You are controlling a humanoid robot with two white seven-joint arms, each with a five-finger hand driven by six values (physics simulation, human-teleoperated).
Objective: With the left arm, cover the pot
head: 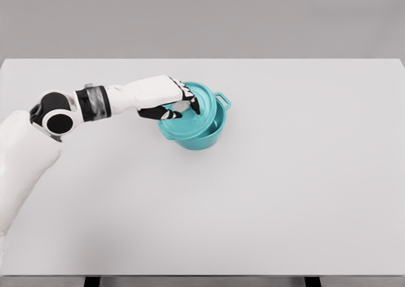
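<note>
White table (285, 192) under plain grey backdrop, nothing else on it besides the cookware. Teal pot (193, 135) left of table centre, toward far half, one loop handle (223, 99) poking out at upper right. Teal lid (201, 110) over pot mouth but tilted, far-right edge raised, near-left edge dipped toward or inside the rim; not seated flat. Left hand (174, 103) reaching in from the left arm, black-and-white fingers (166, 114) curled onto lid's left side near the knob, apparently gripping it; exact contact hard to make out. Right arm out of view. Progress judged: late stage, lid brought to pot and mostly over opening. Left to do, likely: level the lid, settle it square on the rim, release, pull hand clear. Risk: lid sliding off-centre if released while tilted
</note>
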